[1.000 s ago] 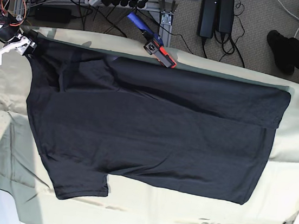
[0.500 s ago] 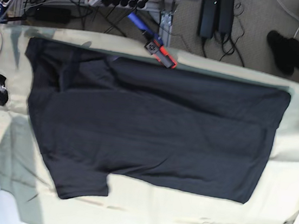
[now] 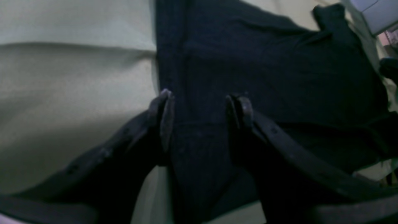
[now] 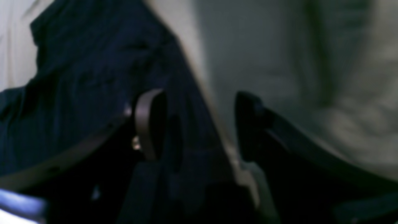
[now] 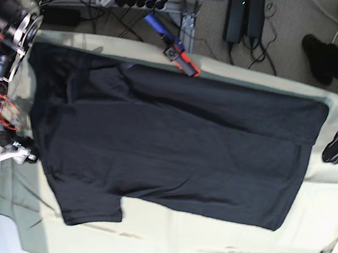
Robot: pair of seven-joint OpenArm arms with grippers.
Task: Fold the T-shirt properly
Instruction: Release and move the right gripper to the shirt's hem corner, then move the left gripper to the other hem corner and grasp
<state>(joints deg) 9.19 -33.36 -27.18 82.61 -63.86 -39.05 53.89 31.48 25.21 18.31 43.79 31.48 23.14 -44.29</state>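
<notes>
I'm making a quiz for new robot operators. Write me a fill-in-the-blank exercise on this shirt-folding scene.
1. The black short-sleeved T-shirt lies spread on a pale ____ table cloth.
2. In the base view, the right gripper is at the shirt's ____ edge.
3. In the wrist views, the jaws of the left gripper and of the right gripper stand ____.
4. A red and ____ tool lies at the table's far edge.

Missing words: green; left; open; blue

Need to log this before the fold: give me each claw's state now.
Left claw: open, holding nothing, fingers over the T-shirt edge.
Right claw: open, holding nothing, straddling the shirt's edge.
</notes>
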